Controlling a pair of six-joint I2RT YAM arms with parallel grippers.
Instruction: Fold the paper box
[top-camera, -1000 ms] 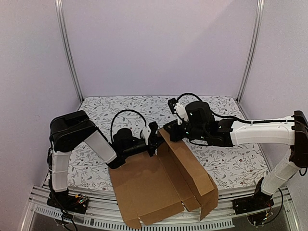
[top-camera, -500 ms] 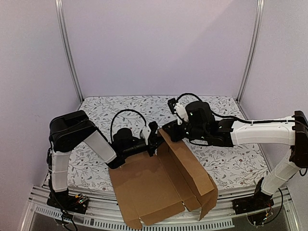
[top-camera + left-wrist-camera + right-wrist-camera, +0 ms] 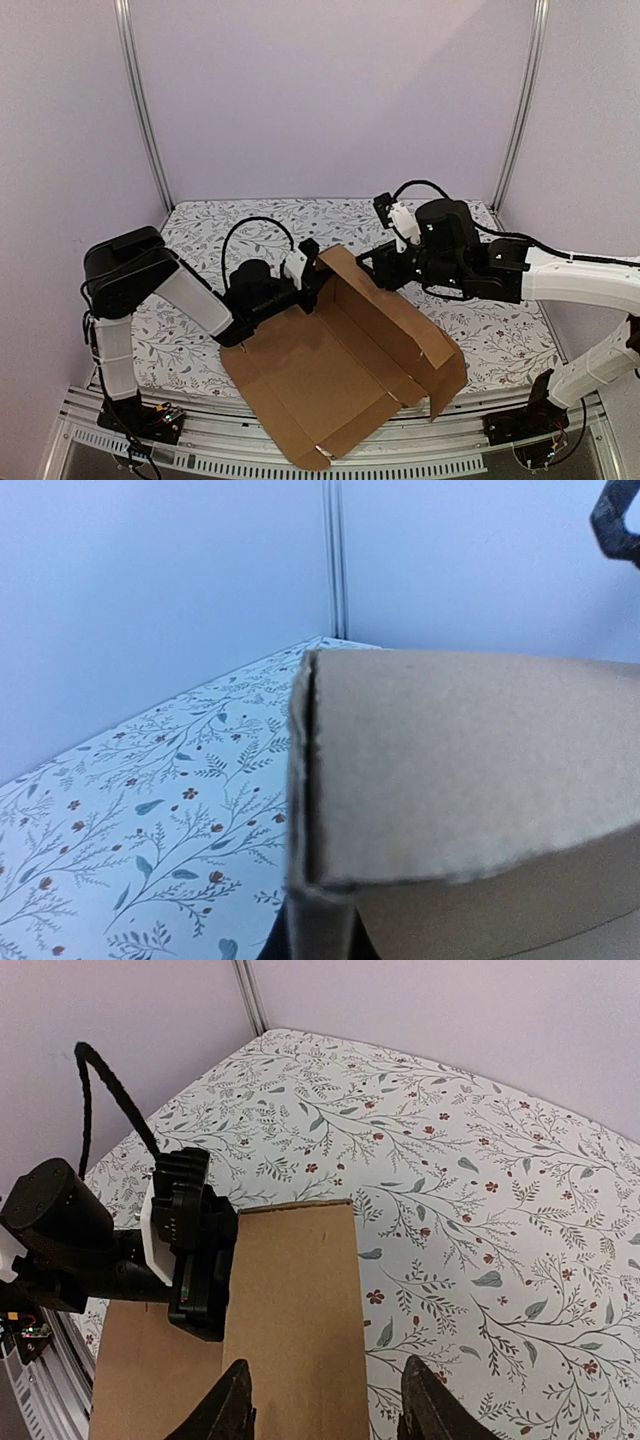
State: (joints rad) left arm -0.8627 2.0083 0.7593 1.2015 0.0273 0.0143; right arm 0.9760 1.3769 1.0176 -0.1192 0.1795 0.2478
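The paper box (image 3: 310, 370) is a large brown cardboard sheet lying at the table's front middle. Its right-hand panels (image 3: 400, 325) are raised at an angle. My left gripper (image 3: 310, 268) is shut on the sheet's far corner. In the left wrist view the cardboard (image 3: 460, 760) fills the lower right of the frame and its edge sits between the jaws (image 3: 318, 942). My right gripper (image 3: 372, 268) is open and empty, just right of that corner. In the right wrist view its fingers (image 3: 230, 1405) straddle the raised flap (image 3: 290, 1300) without touching it, beside the left gripper (image 3: 195, 1260).
A floral tablecloth (image 3: 230, 225) covers the table. The box's near corner (image 3: 310, 455) overhangs the front rail. Metal posts (image 3: 140, 100) and pale walls close in the back and sides. A black cable (image 3: 110, 1090) loops over the left wrist.
The right gripper has drawn back to the right, off the flap. The left gripper has shifted slightly and swung the sheet, so its near end now lies further right.
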